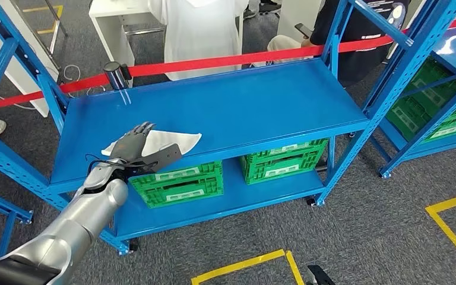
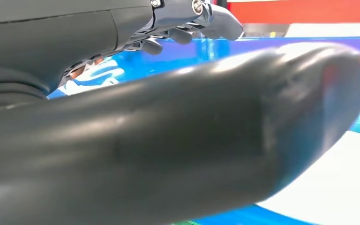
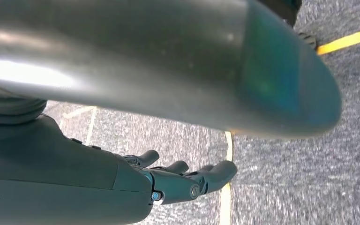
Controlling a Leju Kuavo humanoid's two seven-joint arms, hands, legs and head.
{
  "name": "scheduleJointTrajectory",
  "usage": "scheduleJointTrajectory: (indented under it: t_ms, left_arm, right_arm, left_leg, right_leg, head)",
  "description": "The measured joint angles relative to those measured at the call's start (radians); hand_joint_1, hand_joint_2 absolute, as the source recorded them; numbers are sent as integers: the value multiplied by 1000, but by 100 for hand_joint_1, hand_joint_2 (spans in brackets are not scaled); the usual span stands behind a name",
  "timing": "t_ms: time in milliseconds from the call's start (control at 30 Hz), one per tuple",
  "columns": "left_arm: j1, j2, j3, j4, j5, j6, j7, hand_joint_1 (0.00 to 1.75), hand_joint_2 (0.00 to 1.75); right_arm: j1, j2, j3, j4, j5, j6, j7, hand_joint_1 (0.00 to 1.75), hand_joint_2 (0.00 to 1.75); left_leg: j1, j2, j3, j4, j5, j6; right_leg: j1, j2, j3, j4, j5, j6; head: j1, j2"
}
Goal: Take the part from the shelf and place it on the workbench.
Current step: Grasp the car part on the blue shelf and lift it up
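Now, step: reaching for the part.
Part [image 1: 165, 140]: flat white sheet on the blue shelf [image 1: 261, 107], front left.
Left robot hand [image 1: 132, 145]: fingers spread over it, nothing grasped.
Right robot hand [image 3: 183, 180]: hanging, released.
Next: likely close and lift.

Two stacks of green slatted plastic crates, one on the left [image 1: 181, 183] and one on the right [image 1: 283, 160], sit side by side on the lower blue shelf board. A red barrier tape [image 1: 225, 60] stretches across behind the rack, beside a short black cylinder, perhaps a post top [image 1: 114, 74]. More green plastic crates [image 1: 436, 104] fill the neighbouring rack. Yellow floor-marking lines [image 1: 451, 228] cross the grey carpet [image 1: 356, 237]. Someone in a white coat [image 1: 205, 32] stands beyond the tape.
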Motion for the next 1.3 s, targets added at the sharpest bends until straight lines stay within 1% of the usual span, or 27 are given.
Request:
scheduleJointTrajectory:
  t_ms: [67,100,167,200,233,267,300,333,400,433,467,500,533,600,667,700,733,767,800,833,867,900,933,967,1100,1200,1300]
  left_arm:
    - [-3,0,0,-1,0,1,-1,0,0]
    - [-4,0,0,-1,0,2,-2,0,0]
    - [-1,-2,0,0,2,3,-6,0,0]
    - [4,-2,0,0,3,5,-8,0,0]
    - [9,-2,0,0,5,7,-9,0,0]
    - [12,-2,0,0,6,10,-10,0,0]
    - [14,-2,0,0,8,12,-11,0,0]
    - [15,-2,0,1,8,14,-12,0,0]
    - [15,-2,0,2,9,16,-13,0,0]
    - [15,-2,0,2,9,17,-14,0,0]
    - [14,-2,0,1,9,18,-15,0,0]
    - [13,-2,0,0,9,19,-17,0,0]
    - [12,-2,0,-2,10,18,-20,0,0]
    - [11,-1,0,-4,12,14,-28,0,0]
    - [15,2,0,-3,16,10,-33,0,0]
    - [18,3,0,-2,18,9,-34,0,0]
    - [20,5,0,-1,18,9,-34,0,0]
    - [21,6,0,0,18,9,-35,0,0]
    - [22,8,0,0,18,9,-35,0,0]
    - [21,9,0,0,18,9,-36,0,0]
    - [21,11,0,0,18,9,-37,0,0]
    - [21,12,0,1,19,9,-37,0,0]
    - [20,12,0,1,21,10,-37,0,0]
    - [20,12,0,1,24,12,-38,0,0]
    - [20,15,0,0,36,26,-55,0,0]
    - [21,16,0,0,42,37,-67,0,0]
    - [21,16,0,0,48,48,-76,0,0]
  right_arm:
    - [0,0,0,0,0,0,0,0,0]
    - [-1,-1,0,0,0,0,0,0,0]
    - [0,-2,0,0,0,0,2,0,0]
    - [1,-2,0,0,0,0,3,0,0]
    - [3,-2,0,0,0,-1,4,0,0]
    - [5,-2,0,0,0,-1,5,0,0]
    - [6,-2,0,0,1,-3,5,0,0]
    - [7,-2,0,0,1,-5,6,0,0]
    - [8,-2,-1,0,1,-9,8,0,0]
    - [8,-2,-1,0,2,-10,10,0,0]
    - [7,-1,-1,0,3,-11,12,0,0]
    - [6,-1,-1,0,4,-11,13,0,0]
    - [5,-2,-1,0,6,-10,14,0,0]
    - [2,-2,-2,0,8,-10,14,0,0]
    - [0,-2,-4,0,9,-10,14,0,0]
    - [0,-2,-6,0,9,-10,15,0,0]
    - [0,-2,-8,0,9,-10,16,0,0]
    - [1,-2,-9,0,10,-10,16,0,0]
    - [1,-2,-10,0,10,-10,16,0,0]
    - [1,-2,-11,0,10,-10,16,0,0]
    - [1,-1,-12,0,10,-10,16,0,0]
    - [0,0,-14,0,10,-10,16,0,0]
    - [0,0,-15,0,10,-10,17,0,0]
    - [0,1,-16,0,11,-11,17,0,0]
    - [0,0,-17,0,13,-10,20,0,0]
    - [-1,-1,-17,0,17,-10,16,0,0]
    - [0,-1,-17,0,18,-9,9,0,0]
  left_leg:
    - [5,-1,24,-9,-5,11]
    - [6,-1,32,-11,-10,15]
    - [6,-2,46,-11,-23,19]
    - [6,-2,55,-10,-32,18]
    - [6,-3,66,-10,-42,16]
    - [7,-3,80,-9,-53,14]
    - [9,-3,95,-9,-67,10]
    - [9,-2,108,-8,-81,6]
    - [7,-2,128,-6,-106,-6]
    - [5,-2,134,-5,-113,-13]
    - [5,-3,140,-4,-116,-19]
    - [6,-2,137,6,-113,-26]
    - [7,-2,126,32,-104,-32]
    - [9,-2,62,134,-101,-43]
    - [12,-2,-23,247,-147,-50]
    - [13,-2,-58,280,-171,-52]
    - [13,-2,-82,286,-176,-51]
    - [13,-2,-91,264,-154,-49]
    - [13,-2,-86,212,-106,-44]
    - [12,-2,-71,142,-45,-37]
    - [9,-2,-57,82,-3,-31]
    - [6,-2,-45,37,22,-26]
    - [3,-2,-39,15,32,-22]
    - [3,-3,-36,10,29,-22]
    - [4,-5,-33,3,39,-26]
    - [3,-7,-32,3,35,-19]
    - [2,-7,-32,4,34,-15]
  right_leg:
    - [-1,-1,-18,43,-10,8]
    - [-1,-2,-46,88,-27,11]
    - [-1,-2,-127,203,-65,17]
    - [-1,-2,-165,242,-74,20]
    - [-1,-2,-188,251,-70,23]
    - [-2,-2,-194,225,-48,24]
    - [-4,-3,-185,167,-8,25]
    - [-5,-6,-169,99,46,25]
    - [-2,-12,-143,10,107,13]
    - [1,-13,-138,-1,114,3]
    - [3,-12,-134,3,102,-8]
    - [2,-11,-126,2,102,-17]
    - [1,-11,-117,-1,96,-25]
    - [-2,-10,-96,-10,84,-37]
    - [-3,-7,-77,-14,69,-42]
    - [-3,-5,-68,-14,61,-42]
    - [-2,-3,-58,-14,53,-41]
    - [-2,-1,-48,-13,45,-40]
    - [-2,1,-37,-14,38,-38]
    - [-1,2,-27,-14,30,-36]
    - [-1,3,-19,-14,24,-33]
    - [0,3,-16,-13,19,-28]
    - [1,4,-15,-13,15,-23]
    - [2,4,-15,-11,11,-19]
    - [5,0,-10,-19,10,-27]
    - [4,-2,-4,-28,9,-23]
    - [3,-2,-1,-33,10,-14]
  head:
    - [1,0]
    - [2,0]
    - [5,0]
    - [5,0]
    - [6,0]
    - [6,0]
    - [6,0]
    - [6,0]
    - [5,0]
    - [5,0]
    - [4,0]
    - [4,0]
    - [4,0]
    - [3,0]
    - [2,0]
    - [2,0]
    - [2,0]
    - [2,0]
    - [2,0]
    - [2,0]
    - [2,0]
    - [1,0]
    - [1,0]
    - [0,0]
    - [0,0]
    - [0,0]
    - [0,0]
